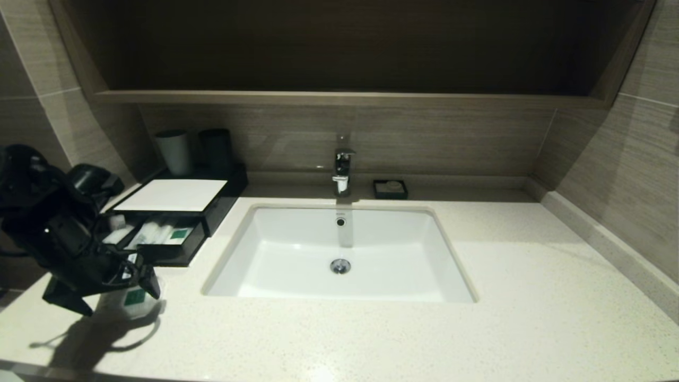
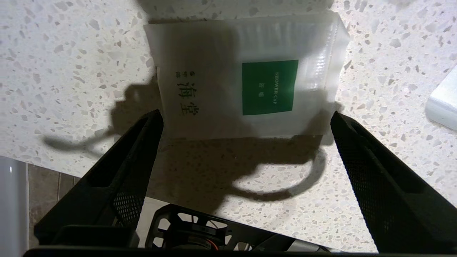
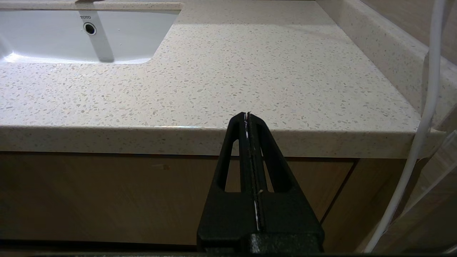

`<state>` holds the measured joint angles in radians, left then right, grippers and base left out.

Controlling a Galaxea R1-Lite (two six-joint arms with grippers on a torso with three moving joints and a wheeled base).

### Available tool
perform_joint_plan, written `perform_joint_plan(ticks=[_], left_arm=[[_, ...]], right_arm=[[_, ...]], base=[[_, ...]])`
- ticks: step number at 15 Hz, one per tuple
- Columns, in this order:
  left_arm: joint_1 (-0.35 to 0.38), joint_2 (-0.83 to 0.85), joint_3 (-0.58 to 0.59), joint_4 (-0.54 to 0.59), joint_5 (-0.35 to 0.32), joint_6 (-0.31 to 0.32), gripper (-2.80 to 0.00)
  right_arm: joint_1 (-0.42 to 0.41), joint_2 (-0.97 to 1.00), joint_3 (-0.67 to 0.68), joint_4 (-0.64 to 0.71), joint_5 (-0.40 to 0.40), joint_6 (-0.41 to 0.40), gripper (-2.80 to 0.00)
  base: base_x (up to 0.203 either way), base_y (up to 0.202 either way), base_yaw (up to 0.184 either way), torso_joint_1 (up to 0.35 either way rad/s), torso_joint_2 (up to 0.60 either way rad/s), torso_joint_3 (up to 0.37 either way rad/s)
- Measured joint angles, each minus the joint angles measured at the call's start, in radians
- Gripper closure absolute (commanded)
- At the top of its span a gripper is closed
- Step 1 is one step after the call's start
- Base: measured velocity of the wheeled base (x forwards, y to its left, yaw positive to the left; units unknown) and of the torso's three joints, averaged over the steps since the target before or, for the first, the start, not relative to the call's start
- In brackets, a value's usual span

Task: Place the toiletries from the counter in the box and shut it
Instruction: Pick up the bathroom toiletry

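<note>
left gripper (image 2: 246, 119) spread wide over the sachet (image 2: 246, 75) near the counter (image 2: 64, 64) front edge; right gripper (image 3: 248, 116) pressed together

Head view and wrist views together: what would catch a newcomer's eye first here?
The left pincer hangs open over a frosted shower cap packet with a green label, lying flat on the speckled counter near its front left corner. Behind it the black box has its drawer pulled open with packets inside. The right pincer sits shut, parked above the counter's front edge.
</note>
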<state>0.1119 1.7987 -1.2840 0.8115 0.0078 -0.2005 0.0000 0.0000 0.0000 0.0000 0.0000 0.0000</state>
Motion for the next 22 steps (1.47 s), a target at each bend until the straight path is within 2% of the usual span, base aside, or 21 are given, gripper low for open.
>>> perform_joint_plan(ticks=[3,4,22], left_arm=[[0.000,0.003,0.000,0.000,0.003,-0.008,-2.80],[0.000,0.003,0.000,0.000,0.003,-0.008,0.00],[0.000,-0.037,0.006,0.004,0.006,-0.010,0.00]], right_arm=[[0.000,0.000,0.000,0.000,0.000,0.000,0.00],[0.000,0.000,0.000,0.000,0.000,0.000,0.00],[0.000,0.000,0.000,0.000,0.000,0.000,0.00]], base=[[0.000,0.000,0.000,0.000,0.00,0.000],[0.000,0.000,0.000,0.000,0.00,0.000],[0.000,0.000,0.000,0.000,0.00,0.000]])
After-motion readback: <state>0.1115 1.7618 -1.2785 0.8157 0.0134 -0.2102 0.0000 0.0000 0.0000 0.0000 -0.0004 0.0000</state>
